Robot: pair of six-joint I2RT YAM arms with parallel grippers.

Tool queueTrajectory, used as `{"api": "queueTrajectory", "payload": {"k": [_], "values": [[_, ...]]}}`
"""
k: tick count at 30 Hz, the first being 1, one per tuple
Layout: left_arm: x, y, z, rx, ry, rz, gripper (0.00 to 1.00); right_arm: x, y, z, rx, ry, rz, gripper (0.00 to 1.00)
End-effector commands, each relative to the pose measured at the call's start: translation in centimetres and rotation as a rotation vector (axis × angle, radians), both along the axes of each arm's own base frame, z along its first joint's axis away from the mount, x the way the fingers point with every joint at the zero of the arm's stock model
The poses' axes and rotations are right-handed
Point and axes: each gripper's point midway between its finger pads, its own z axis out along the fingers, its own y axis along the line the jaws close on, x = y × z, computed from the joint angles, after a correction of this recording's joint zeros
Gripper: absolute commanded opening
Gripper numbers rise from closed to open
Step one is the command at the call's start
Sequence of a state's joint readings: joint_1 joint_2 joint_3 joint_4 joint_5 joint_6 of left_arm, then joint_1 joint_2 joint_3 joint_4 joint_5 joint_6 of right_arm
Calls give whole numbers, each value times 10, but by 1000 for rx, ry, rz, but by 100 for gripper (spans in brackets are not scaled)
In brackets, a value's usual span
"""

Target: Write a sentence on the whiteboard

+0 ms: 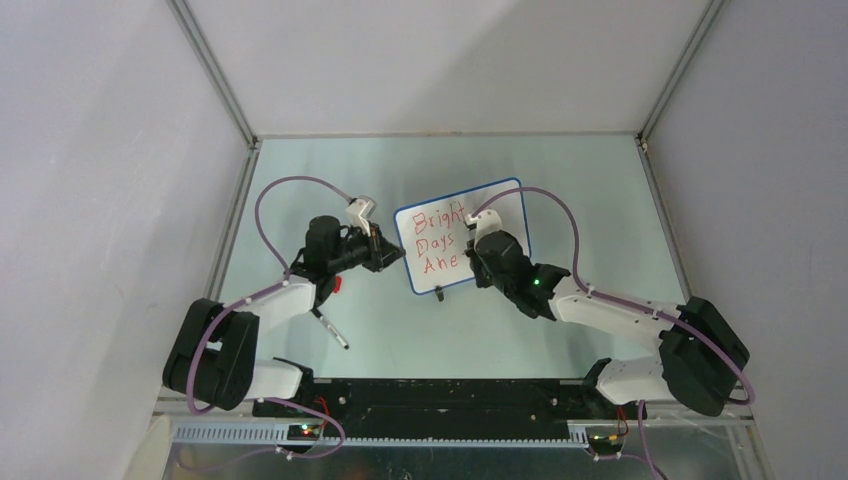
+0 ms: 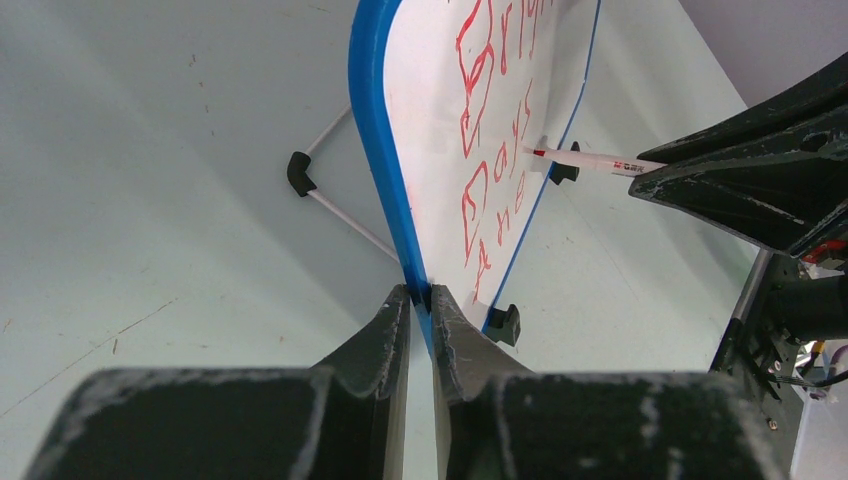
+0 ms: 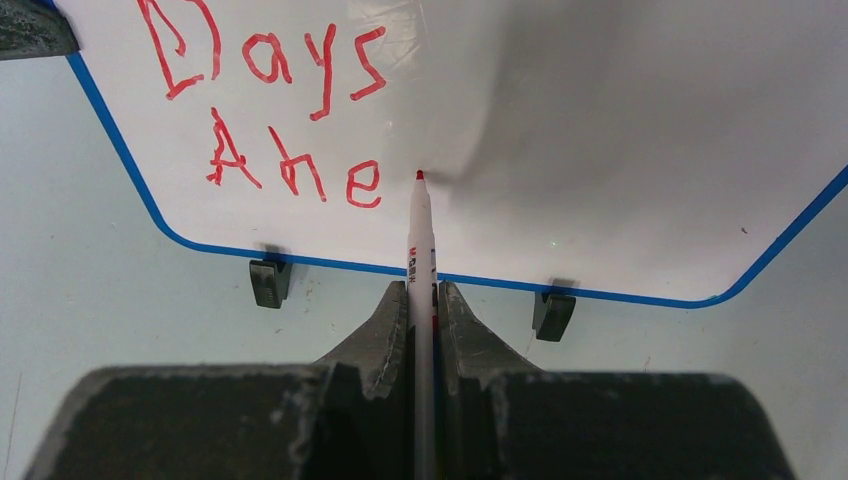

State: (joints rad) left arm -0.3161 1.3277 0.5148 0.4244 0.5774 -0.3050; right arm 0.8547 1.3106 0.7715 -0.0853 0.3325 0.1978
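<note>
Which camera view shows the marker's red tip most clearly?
The right wrist view: the marker, held in the right tool, points straight up the picture, its red tip just right of "Ahe" on the whiteboard. The left wrist view shows it sideways, farther away. In the top view it is too small to make out.

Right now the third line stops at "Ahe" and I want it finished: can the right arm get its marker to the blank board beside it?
Probably yes. The right gripper is shut on the marker, tip just right of Ahe; bare whiteboard lies beyond, unobstructed, and the left gripper pinches its edge.
</note>
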Motion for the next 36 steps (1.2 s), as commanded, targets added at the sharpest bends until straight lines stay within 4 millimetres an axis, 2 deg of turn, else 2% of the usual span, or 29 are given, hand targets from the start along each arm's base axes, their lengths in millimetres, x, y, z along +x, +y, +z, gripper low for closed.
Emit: {"api": "queueTrajectory", "payload": {"k": [1, 24, 36], "values": [[8, -8, 29, -18, -101, -30, 14, 6, 1, 3, 5, -13, -14, 0], [8, -8, 30, -18, -104, -29, 15, 8, 12, 11, 36, -15, 22, 0], [8, -8, 30, -18, -104, -29, 15, 3, 12, 5, 24, 9, 34, 0]]}}
